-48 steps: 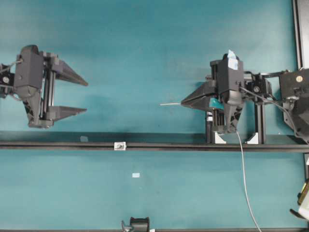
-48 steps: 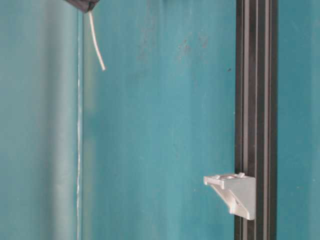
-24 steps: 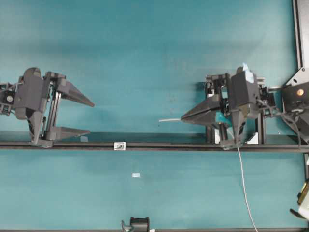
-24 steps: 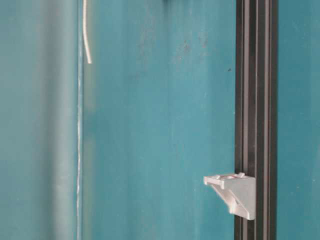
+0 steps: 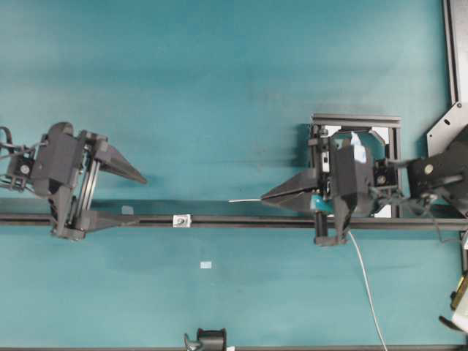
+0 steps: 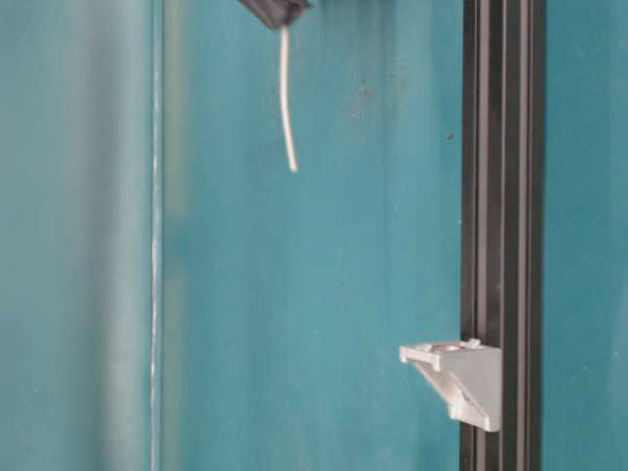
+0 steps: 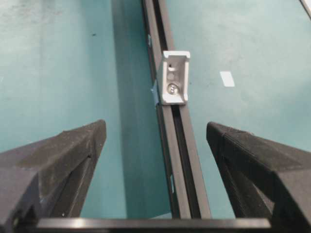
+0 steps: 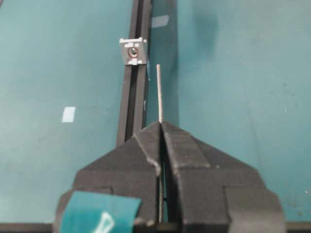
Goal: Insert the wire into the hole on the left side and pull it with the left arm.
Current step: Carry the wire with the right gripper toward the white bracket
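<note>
I've got the wire [image 8: 159, 92] pinched in the right gripper [image 5: 265, 197], tip short of the hole [image 8: 132, 50] — not inserted; left gripper [image 5: 139, 199] spread wide, waiting.

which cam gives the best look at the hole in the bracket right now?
Right wrist view: the hole faces the camera, dark and round in the bracket, with the wire tip short of it and off to one side. Left wrist view shows the bracket's back. Overhead shows it tiny; table-level shows its side.
</note>
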Motion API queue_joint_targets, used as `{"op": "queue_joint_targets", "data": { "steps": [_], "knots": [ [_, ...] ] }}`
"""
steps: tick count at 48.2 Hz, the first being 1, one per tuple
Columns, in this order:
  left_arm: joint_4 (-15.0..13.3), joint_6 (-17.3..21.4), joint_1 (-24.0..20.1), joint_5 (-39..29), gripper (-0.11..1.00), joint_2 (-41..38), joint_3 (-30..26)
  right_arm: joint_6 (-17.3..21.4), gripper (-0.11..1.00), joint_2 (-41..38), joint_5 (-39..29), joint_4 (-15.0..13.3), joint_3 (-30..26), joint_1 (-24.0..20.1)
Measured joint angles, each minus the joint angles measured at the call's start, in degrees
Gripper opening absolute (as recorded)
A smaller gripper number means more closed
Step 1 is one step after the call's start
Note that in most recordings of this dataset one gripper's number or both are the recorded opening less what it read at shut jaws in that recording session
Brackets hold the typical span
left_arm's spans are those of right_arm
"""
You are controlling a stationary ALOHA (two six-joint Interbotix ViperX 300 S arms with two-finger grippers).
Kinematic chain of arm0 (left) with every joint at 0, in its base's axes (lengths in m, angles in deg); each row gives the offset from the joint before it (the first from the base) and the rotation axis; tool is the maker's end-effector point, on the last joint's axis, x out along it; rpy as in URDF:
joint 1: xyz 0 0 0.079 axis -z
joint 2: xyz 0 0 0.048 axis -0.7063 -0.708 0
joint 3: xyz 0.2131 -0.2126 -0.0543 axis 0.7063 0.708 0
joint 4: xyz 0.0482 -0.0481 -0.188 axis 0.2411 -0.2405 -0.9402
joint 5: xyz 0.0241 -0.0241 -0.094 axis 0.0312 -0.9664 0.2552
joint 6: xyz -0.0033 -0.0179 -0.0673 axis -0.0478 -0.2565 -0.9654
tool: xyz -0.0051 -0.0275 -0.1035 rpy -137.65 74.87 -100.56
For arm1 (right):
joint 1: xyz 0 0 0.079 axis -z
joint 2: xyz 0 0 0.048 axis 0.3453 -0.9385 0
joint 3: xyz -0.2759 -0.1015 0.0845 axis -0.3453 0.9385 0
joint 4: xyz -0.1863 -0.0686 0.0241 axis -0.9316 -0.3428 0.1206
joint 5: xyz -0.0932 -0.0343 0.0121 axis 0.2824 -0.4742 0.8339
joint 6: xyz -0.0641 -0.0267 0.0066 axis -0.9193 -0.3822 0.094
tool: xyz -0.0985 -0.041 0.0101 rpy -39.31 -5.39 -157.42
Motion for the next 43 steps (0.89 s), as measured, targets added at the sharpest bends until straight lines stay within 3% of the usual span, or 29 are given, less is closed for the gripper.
{"op": "queue_joint_targets", "data": {
  "steps": [7, 30, 43],
  "knots": [
    [0.0, -0.1, 0.0, 2.7, 0.67, -3.8, -0.9, -1.1, 0.01, -3.7, 2.3, 2.7, -2.1, -2.4],
    [0.0, -0.3, 0.3, 4.2, 0.67, -7.3, -2.2, -1.1, 0.01, -11.8, 8.1, 3.1, -5.8, -3.8],
    [0.0, -3.3, 0.5, 4.2, 0.67, -9.1, -2.6, -1.1, 0.01, -14.0, 9.7, 3.9, -5.9, -3.8]
  ]
}}
